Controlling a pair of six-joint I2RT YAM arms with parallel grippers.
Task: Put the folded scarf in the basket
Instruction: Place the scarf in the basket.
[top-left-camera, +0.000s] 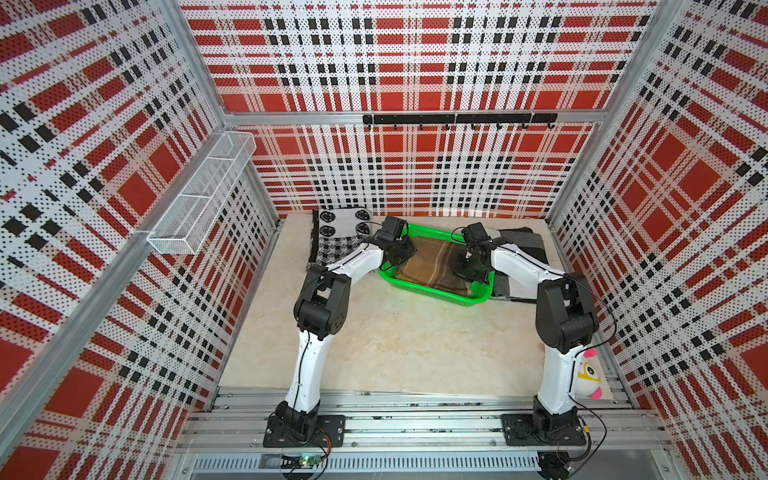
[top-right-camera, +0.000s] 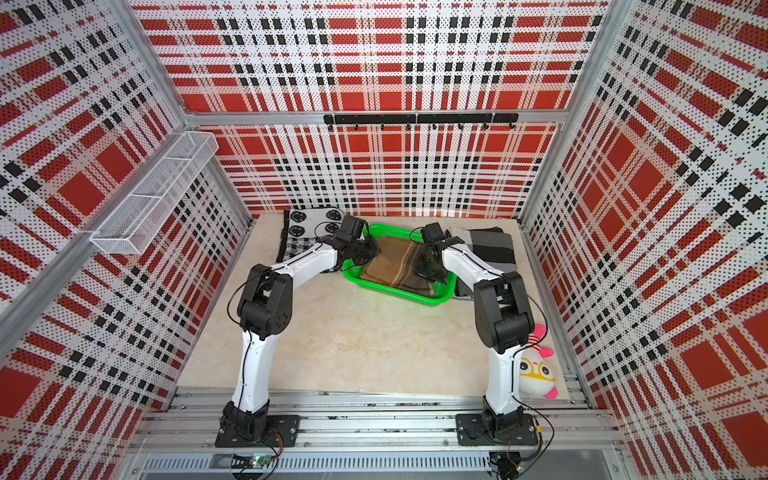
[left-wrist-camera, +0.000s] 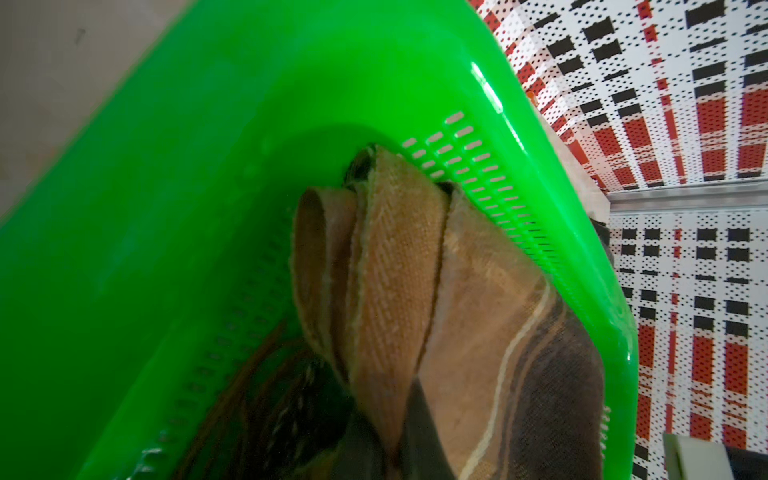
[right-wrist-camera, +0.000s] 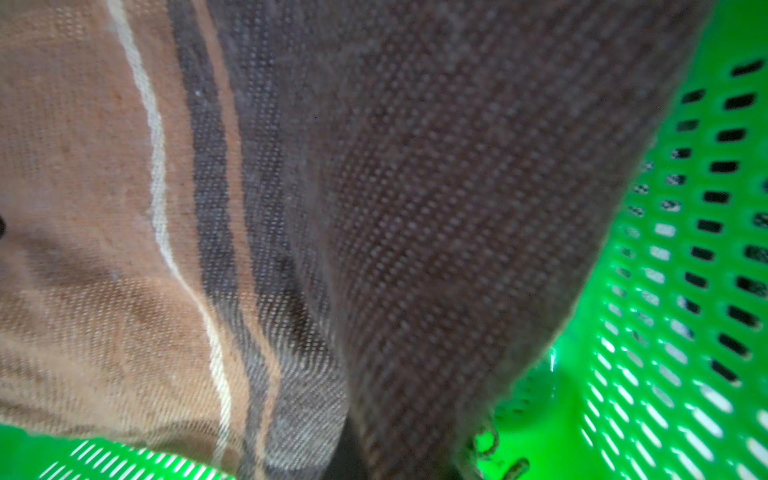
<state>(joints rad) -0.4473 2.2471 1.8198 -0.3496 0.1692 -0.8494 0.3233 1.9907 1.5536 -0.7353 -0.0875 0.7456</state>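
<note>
The folded scarf (top-left-camera: 436, 262), brown with tan bands and thin pale stripes, spreads inside the rim of the bright green basket (top-left-camera: 432, 294) at the back of the table in both top views. My left gripper (top-left-camera: 397, 255) is shut on the scarf's left end. In the left wrist view the gripper (left-wrist-camera: 392, 436) pinches a tan fold of the scarf (left-wrist-camera: 399, 266) beside the basket's corner (left-wrist-camera: 208, 166). My right gripper (top-left-camera: 469, 270) is shut on the right end. In the right wrist view the scarf (right-wrist-camera: 415, 208) fills the picture next to the basket's perforated wall (right-wrist-camera: 685, 291).
A black-and-white patterned cloth (top-left-camera: 338, 237) lies left of the basket and a grey striped cloth (top-left-camera: 523, 245) right of it. A white wire rack (top-left-camera: 203, 195) hangs on the left wall, a black hook rail (top-left-camera: 457, 119) on the back wall. A plush toy (top-left-camera: 588, 374) sits by the right arm's base.
</note>
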